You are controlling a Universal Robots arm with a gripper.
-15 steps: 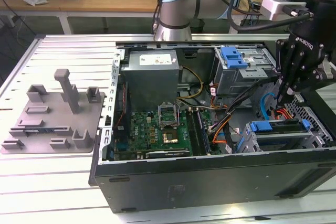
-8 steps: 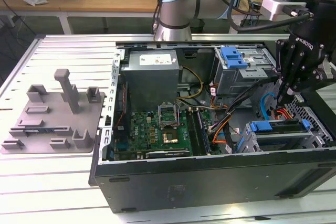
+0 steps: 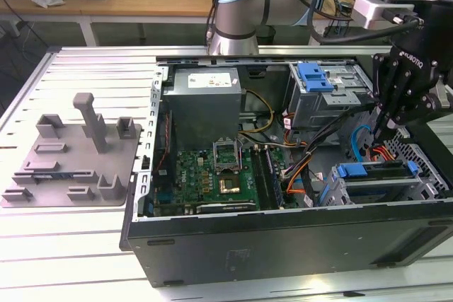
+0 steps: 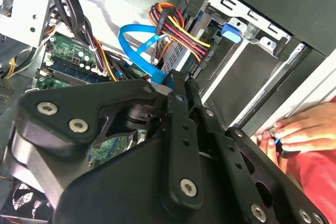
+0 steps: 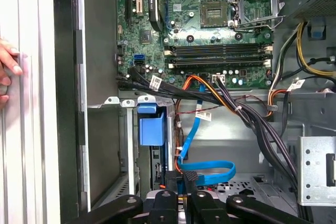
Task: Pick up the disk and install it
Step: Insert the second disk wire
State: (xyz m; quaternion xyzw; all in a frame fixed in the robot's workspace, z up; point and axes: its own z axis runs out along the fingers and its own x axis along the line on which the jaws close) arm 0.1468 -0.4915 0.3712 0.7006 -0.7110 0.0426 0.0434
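The disk lies in the lower drive cage at the case's front corner, on the exterior view's right, with its blue carrier tab facing the motherboard. In the first wrist view the same blue tab sits at the cage mouth. The second wrist view shows the disk's grey side with red, yellow and black wires plugged into it. My gripper hangs just above the cage's rear end. Its fingers are closed on the blue flat cable.
A person's hand is over the table beside the case, also seen in the first wrist view. A blue bracket tops the upper drive cage. Cable bundles cross the case. A grey fixture plate lies left of the case.
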